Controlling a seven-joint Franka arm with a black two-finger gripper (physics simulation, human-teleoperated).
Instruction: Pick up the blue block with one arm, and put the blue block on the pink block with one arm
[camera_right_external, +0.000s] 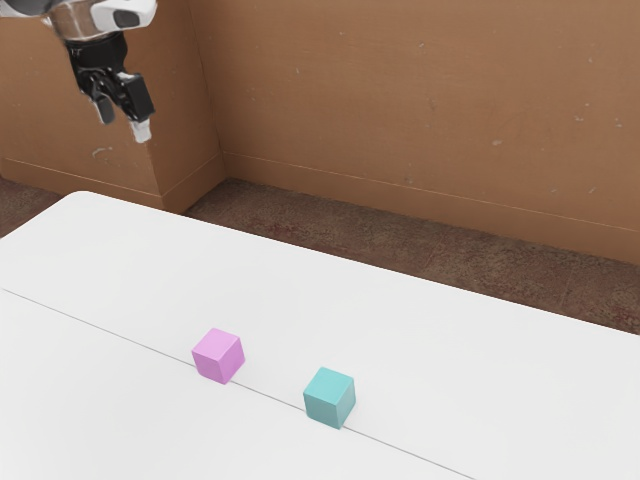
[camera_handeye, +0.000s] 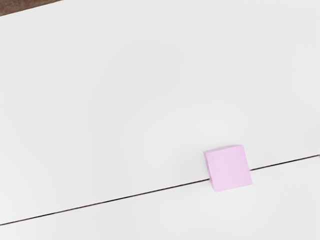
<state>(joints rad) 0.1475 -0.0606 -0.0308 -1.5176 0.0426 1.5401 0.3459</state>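
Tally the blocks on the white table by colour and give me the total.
Pink cube-shaped block: 1
Blue-green cube-shaped block: 1
Total: 2

Upper left corner of the exterior view: the Franka arm's wrist section (camera_right_external: 100, 15) is a rounded white shell with a silvery-grey band beneath it and a dark oval inset on its side. Below it is the black claw (camera_right_external: 122, 118), a blocky, matte body with small grey glints where parts of its mechanism catch the light. Two short, squared black fingers (camera_right_external: 135, 98) project from the body. Each ends in paler pads (camera_right_external: 143, 131), one nearly white, the other a duller grey in the shade.
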